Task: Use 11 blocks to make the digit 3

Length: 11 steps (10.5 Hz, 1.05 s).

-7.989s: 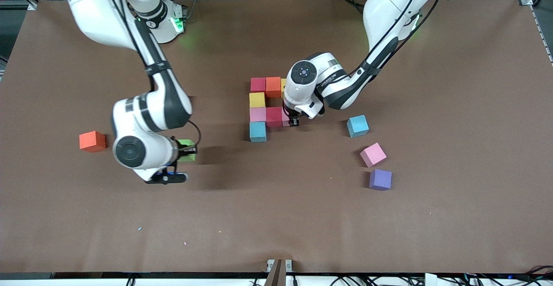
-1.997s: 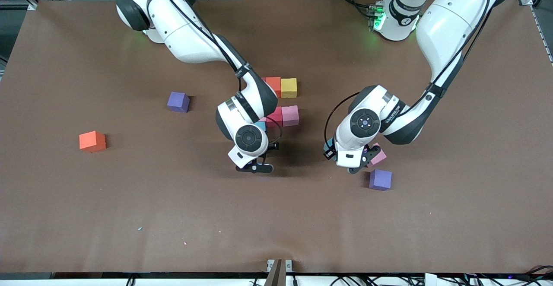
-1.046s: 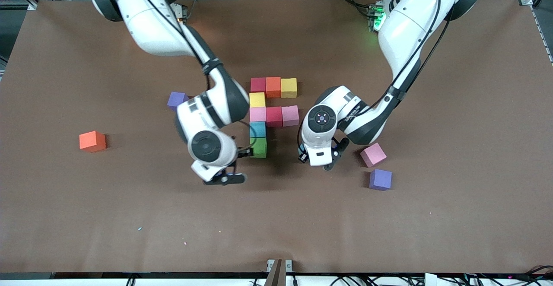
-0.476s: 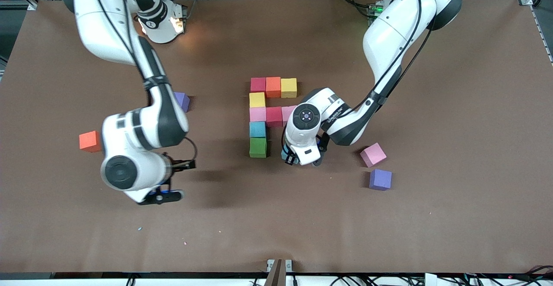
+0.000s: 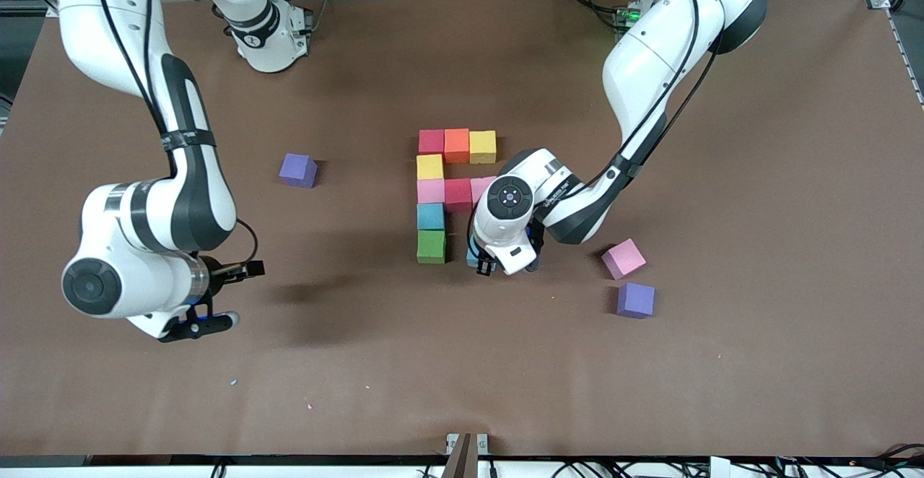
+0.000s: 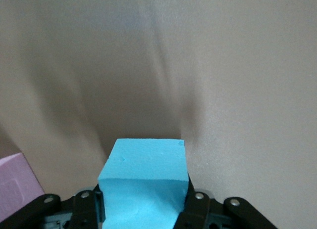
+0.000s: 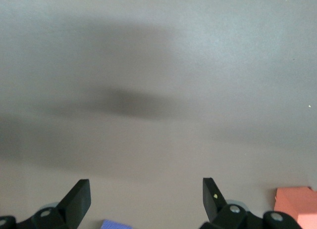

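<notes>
Near the table's middle, left gripper (image 5: 482,261) low beside the green block (image 5: 431,246), toward the left arm's end of it, fingers (image 6: 198,204) clamped on a light blue block (image 6: 144,182); only a sliver of that block visible in the front view, under the wrist. Whether the held block touches the table: cannot tell.

Just above it in the front view, the built part of the figure: red block (image 5: 431,141), orange block (image 5: 456,145) and yellow block (image 5: 482,146) touching in a row farthest from the front camera; second yellow block (image 5: 429,167) under the red one; then pink block (image 5: 430,190), second red block (image 5: 458,194) and another pink block (image 5: 481,188) in a row, the last partly hidden by the left wrist; then second light blue block (image 5: 430,216) and the green one, nearest the front camera.

Loose pink block (image 5: 623,258) toward the left arm's end, turned askew, near a purple cube (image 5: 636,300).

Toward the right arm's end, right gripper (image 5: 238,270) above bare table (image 5: 462,362), fingers (image 7: 77,202) spread apart, holding nothing. Second purple cube (image 5: 298,170) between that arm and the figure. Corner of an orange-red cube (image 7: 296,201) in the right wrist view.
</notes>
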### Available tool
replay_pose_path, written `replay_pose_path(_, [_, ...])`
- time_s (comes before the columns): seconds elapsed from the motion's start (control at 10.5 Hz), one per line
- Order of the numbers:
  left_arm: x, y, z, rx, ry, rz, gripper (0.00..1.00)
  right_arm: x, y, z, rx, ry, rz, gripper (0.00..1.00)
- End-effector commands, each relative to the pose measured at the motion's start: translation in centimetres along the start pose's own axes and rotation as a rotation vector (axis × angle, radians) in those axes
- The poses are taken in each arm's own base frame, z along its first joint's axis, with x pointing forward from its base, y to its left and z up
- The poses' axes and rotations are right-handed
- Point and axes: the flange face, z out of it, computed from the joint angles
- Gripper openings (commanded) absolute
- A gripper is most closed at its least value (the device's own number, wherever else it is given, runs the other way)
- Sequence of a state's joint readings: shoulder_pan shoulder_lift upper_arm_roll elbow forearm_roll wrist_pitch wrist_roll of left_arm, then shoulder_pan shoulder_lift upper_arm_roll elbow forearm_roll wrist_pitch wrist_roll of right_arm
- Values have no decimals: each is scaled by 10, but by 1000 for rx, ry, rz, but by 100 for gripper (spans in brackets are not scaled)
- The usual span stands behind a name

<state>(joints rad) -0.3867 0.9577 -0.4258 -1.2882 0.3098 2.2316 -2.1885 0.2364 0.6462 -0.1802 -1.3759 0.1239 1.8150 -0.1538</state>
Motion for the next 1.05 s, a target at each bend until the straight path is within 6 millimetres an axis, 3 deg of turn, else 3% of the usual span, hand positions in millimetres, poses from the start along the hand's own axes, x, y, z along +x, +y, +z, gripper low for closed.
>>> replay_pose_path(0.0, [-11,1,2,1,-40,-40,0,-67,-1,14,-7,81,-19,100])
replay_pose_path(0.19, [-16,-2,4,16,-56,-69,0,-76,11,6,4,60,1,100])
replay_pose_path(0.38, [-17,-3,9,23,-66,-126,0,-91,13,-24,18,44,6,100])
replay_pose_path(0.57, [-17,-3,8,20,-70,-167,0,-106,30,-72,29,66,30,100])
replay_pose_path(0.86, [-19,1,5,-3,-91,-277,0,-120,32,-167,-53,46,15,100])
replay_pose_path(0.95, [-22,1,3,-13,-100,-283,0,-125,37,-187,-81,53,16,100])
